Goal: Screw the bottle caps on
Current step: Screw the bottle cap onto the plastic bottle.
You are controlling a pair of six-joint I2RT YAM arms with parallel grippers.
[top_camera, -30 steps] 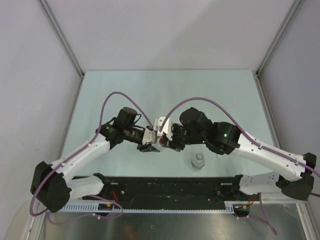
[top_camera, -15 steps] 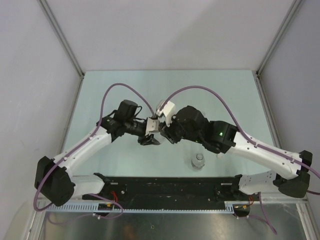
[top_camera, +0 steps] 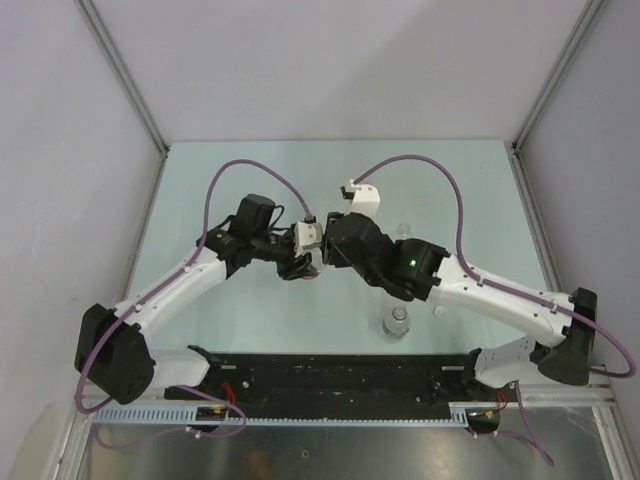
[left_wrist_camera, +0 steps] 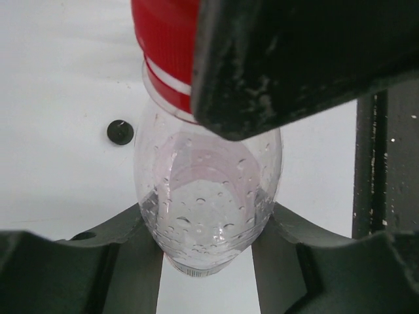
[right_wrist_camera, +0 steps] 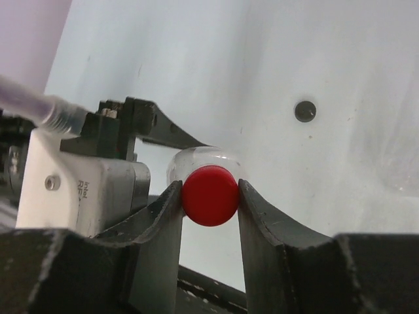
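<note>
The two arms meet in the middle of the top view. The left gripper (left_wrist_camera: 208,226) squeezes a clear bottle (left_wrist_camera: 203,176). The right gripper (right_wrist_camera: 209,200) pinches the red cap (right_wrist_camera: 209,194) on its neck. This looks like the screwing step. Next, the cap needs a twist.

**Tally: three bottles, one certain cap**

Clear bottles: 3. Middle bottle (left_wrist_camera: 209,196) sits mid-table, where the two arms meet. Near bottle (top_camera: 397,322) stands right of centre. Far bottle (top_camera: 404,230) is farther back, partly hidden by the right arm (top_camera: 500,295).

Caps: 1 certain, the red cap (right_wrist_camera: 209,195), sitting on the middle bottle.

Possible caps: 2. Whitish round piece (top_camera: 440,312) at near right, and black round piece (left_wrist_camera: 120,132) on the table. Cannot tell if either is a cap.

Arms: 2, counting the left arm (top_camera: 170,295).

Purple cables: 2, the left cable (top_camera: 240,188) and the right cable (top_camera: 410,158).
</note>
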